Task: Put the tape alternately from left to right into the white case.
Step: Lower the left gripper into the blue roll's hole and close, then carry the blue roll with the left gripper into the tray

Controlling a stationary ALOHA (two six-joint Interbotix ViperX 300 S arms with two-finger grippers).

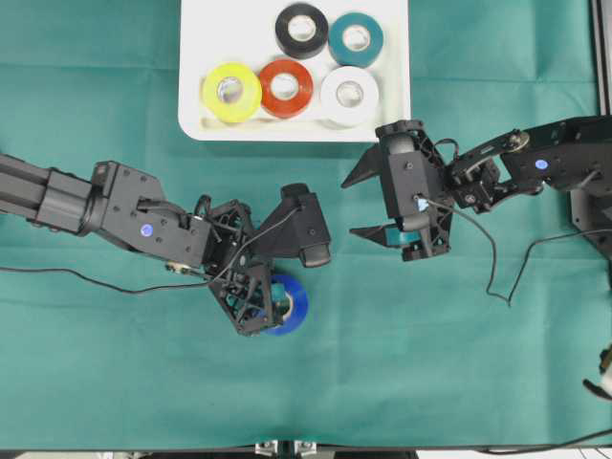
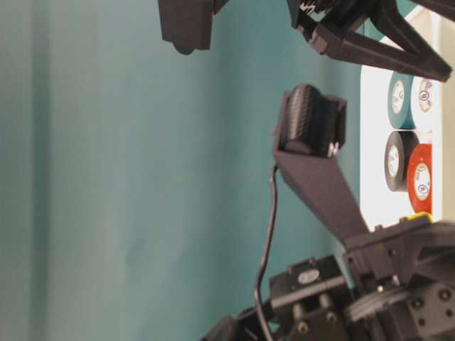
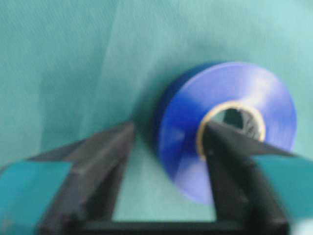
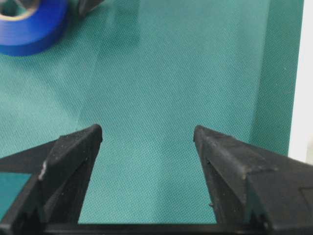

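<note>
Tape rolls numbered six in all, and five of them already lay flat in the shallow white plastic case (image 1: 196, 57) at the far edge of your bench: the black ring (image 1: 301, 30) and the teal ring (image 1: 356, 38) behind, the yellow ring (image 1: 231, 92), the red ring (image 1: 286, 88) and the white ring (image 1: 349, 96) in front, close together. You would have found the sixth, the glossy blue roll (image 3: 230, 127) with its pale core, out on the green cloth (image 1: 115, 363) covering the bench, well apart from the case. Your left hand (image 1: 273, 304) was down over it; in the left wrist view one finger stood inside the core and the other finger (image 3: 93, 181) outside the roll's wall, a strip of cloth between them, so the grip had not yet closed. Your right hand (image 1: 368, 206) hung near the case's front right corner, its fingers spread wide with nothing between them but cloth.
</note>
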